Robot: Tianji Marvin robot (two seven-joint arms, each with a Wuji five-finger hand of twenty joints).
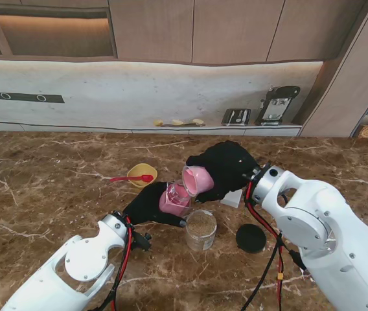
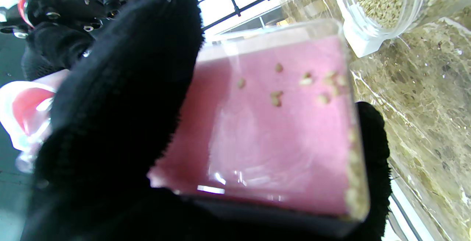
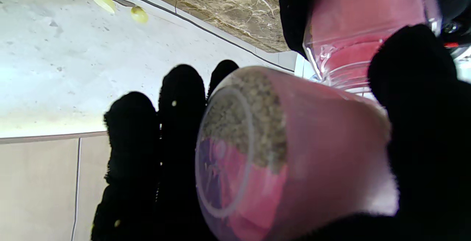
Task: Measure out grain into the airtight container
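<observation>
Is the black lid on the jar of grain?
No, the black lid lies on the table right of the open jar.

The stand camera looks down on the worktop (image 1: 54, 194); both wrist cameras sit close, sharing the pink box (image 2: 279, 123).

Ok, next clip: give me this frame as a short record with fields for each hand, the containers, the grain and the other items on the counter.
left hand: shut on pink square container
right hand: shut on pink cup, tilted over the square container
grain in cup: still some at its base
grain in square container: only a few kernels visible
clear jar: open, holds grain, nearer to me than the square container
black lid: flat on counter, right of jar
yellow bowl: red spoon resting across it
</observation>
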